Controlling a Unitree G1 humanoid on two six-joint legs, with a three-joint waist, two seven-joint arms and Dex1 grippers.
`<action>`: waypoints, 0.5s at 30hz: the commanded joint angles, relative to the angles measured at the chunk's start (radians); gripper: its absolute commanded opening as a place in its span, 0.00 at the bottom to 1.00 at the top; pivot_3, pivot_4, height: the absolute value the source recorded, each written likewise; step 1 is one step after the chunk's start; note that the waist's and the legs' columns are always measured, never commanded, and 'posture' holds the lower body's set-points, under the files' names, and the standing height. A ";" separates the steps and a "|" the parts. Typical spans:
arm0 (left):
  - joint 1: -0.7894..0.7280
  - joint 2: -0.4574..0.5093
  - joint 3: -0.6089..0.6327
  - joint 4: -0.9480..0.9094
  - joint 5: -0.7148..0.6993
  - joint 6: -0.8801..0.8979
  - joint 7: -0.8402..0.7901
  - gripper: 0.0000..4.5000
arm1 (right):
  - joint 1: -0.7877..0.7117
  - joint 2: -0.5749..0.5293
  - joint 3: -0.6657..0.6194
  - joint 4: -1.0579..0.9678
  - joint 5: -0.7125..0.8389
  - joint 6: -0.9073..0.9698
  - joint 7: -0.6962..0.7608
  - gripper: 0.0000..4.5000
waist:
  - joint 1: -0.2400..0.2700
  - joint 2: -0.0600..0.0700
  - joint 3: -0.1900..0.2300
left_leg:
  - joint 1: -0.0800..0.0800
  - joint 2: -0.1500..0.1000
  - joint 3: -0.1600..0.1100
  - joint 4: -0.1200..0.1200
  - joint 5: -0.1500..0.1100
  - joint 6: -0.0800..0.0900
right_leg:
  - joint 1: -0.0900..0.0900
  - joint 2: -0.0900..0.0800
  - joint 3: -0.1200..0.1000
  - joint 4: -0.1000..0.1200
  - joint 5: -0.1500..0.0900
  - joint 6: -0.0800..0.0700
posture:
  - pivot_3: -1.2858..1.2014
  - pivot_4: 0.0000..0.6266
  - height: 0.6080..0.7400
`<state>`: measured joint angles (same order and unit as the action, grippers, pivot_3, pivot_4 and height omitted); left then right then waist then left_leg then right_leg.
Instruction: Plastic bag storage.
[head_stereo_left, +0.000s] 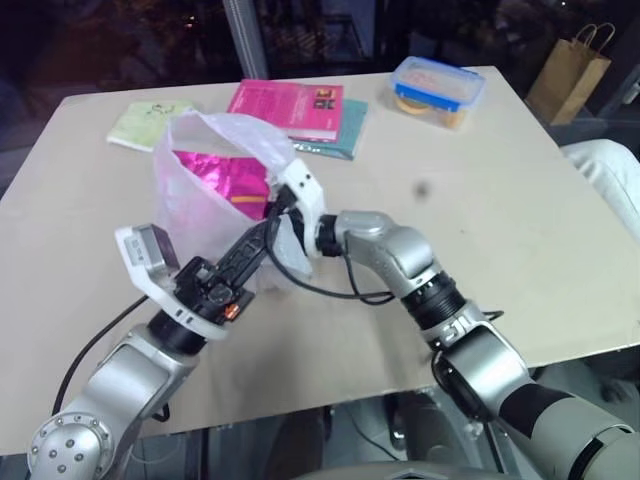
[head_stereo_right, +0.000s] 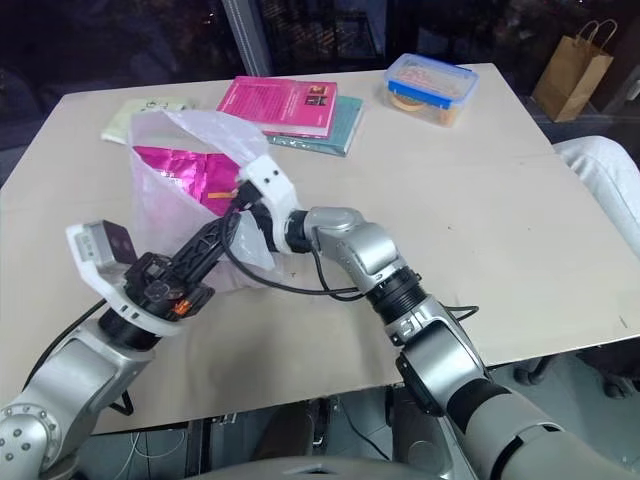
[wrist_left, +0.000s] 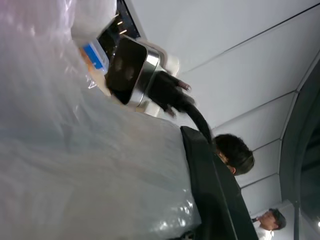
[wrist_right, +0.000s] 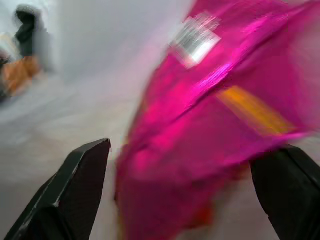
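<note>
The plastic bag (head_stereo_left: 195, 195), thin and translucent white, stands open on the table's left half. A shiny magenta chips packet (head_stereo_left: 225, 180) lies inside it. My left gripper (head_stereo_left: 262, 232) reaches up from the near left and is shut on the bag's near rim; one black finger (wrist_left: 215, 185) runs alongside the crinkled plastic. My right gripper (wrist_right: 185, 165) points left into the bag's mouth. Its fingers stand wide open, with the magenta packet (wrist_right: 215, 110) just beyond them and not gripped.
A pink book (head_stereo_left: 288, 108) on a teal one (head_stereo_left: 345, 135), a pale green pamphlet (head_stereo_left: 150, 122) and a clear box with a blue lid (head_stereo_left: 438, 90) lie along the table's far side. A brown paper bag (head_stereo_left: 568, 75) stands beyond the far right corner. Two people (wrist_left: 235, 152) show in the left wrist view.
</note>
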<state>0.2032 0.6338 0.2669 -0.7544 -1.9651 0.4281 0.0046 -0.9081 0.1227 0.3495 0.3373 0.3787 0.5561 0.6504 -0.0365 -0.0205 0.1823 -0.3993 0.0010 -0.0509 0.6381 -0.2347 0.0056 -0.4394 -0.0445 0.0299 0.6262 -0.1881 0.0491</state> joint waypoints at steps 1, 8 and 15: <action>-0.019 -0.021 0.052 -0.001 -0.007 0.023 -0.001 0.00 | 0.083 -0.099 -0.034 -0.222 0.019 0.022 0.057 1.00 | 0.011 -0.001 -0.001 | 0.000 0.000 0.000 0.000 0.000 0.000 | 0.001 -0.001 0.000 -0.001 0.000 0.000 | 0.52 0.24 1.00; -0.057 -0.050 0.081 0.043 -0.007 0.093 -0.002 0.00 | 0.227 -0.320 -0.123 -0.548 0.057 0.210 0.000 1.00 | 0.016 -0.001 -0.001 | 0.001 -0.006 -0.001 0.004 0.000 0.000 | 0.004 -0.007 -0.001 -0.001 -0.001 -0.001 | 0.52 0.24 1.00; -0.077 -0.054 0.098 0.076 -0.007 0.163 -0.022 0.00 | 0.163 -0.225 -0.231 -0.527 0.084 0.273 -0.154 1.00 | 0.017 -0.001 -0.001 | 0.002 0.000 -0.002 0.004 0.000 0.000 | 0.005 0.000 -0.002 0.000 -0.002 -0.003 | 0.52 0.24 1.00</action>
<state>0.1368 0.5766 0.3446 -0.6741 -1.9648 0.5733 0.0021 -0.6923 -0.1254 0.1672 -0.1703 0.4427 0.8291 0.5284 -0.0194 -0.0217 0.1816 -0.3968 0.0010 -0.0523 0.6426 -0.2348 0.0056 -0.4349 -0.0447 0.0280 0.6265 -0.1901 0.0459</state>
